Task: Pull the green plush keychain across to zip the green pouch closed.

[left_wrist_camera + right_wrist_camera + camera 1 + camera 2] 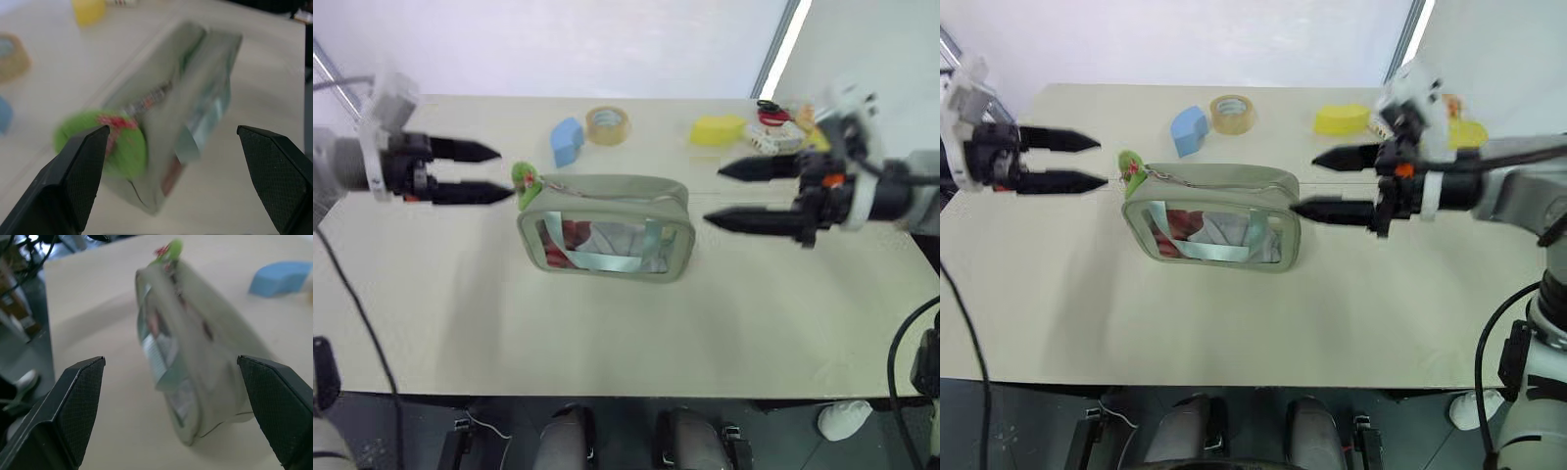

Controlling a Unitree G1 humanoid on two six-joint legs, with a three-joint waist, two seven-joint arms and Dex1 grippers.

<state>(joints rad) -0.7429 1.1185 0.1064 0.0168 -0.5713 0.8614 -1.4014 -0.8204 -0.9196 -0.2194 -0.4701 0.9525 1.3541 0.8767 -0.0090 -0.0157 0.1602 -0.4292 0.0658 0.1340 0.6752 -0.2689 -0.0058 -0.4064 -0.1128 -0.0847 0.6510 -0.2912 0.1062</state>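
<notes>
The green pouch (607, 230) stands upright mid-table, its clear window showing red and white contents. At its left top corner sits the green plush keychain (525, 179), a lime fuzzy ball with a red spot, also seen as the green plush keychain (105, 147) in the left wrist view. My left gripper (494, 172) is open, fingertips just left of the keychain, apart from it. My right gripper (717, 194) is open at the pouch's right end, holding nothing. The right wrist view looks along the pouch (195, 357) toward the keychain (168, 250) at its far end.
Behind the pouch lie a blue block (567, 140) and a tape roll (607, 124). A yellow sponge-like block (718, 129) and small clutter (773, 127) sit at the back right. The table's front edge (607, 394) runs below.
</notes>
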